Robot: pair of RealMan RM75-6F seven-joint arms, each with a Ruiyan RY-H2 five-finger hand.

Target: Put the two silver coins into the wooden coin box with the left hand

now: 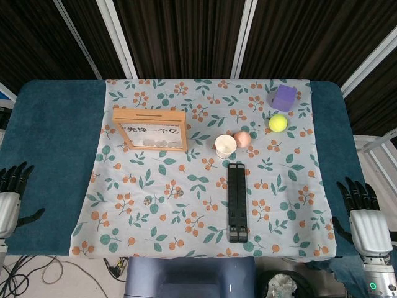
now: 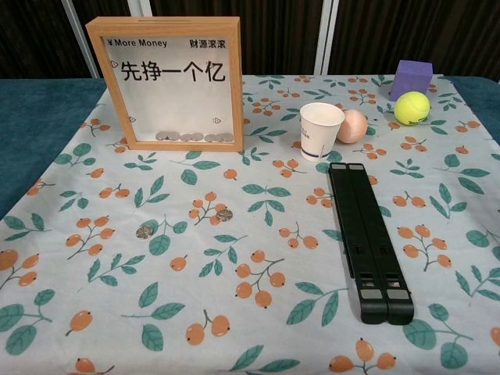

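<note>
The left hand [image 1: 11, 189] shows at the lower left edge of the head view, its dark fingers [image 1: 15, 175] spread apart and pointing up the frame, holding nothing. The right hand [image 1: 365, 217] sits at the lower right edge, likewise splayed and empty, its white back facing up. The chest view shows neither hand.

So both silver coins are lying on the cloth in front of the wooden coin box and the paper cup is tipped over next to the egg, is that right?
Not quite. The paper cup stands upright, its open mouth facing up, as the chest view shows. The rest holds: both silver coins lie on the cloth in front of the wooden coin box, and the cup is next to the egg.
</note>
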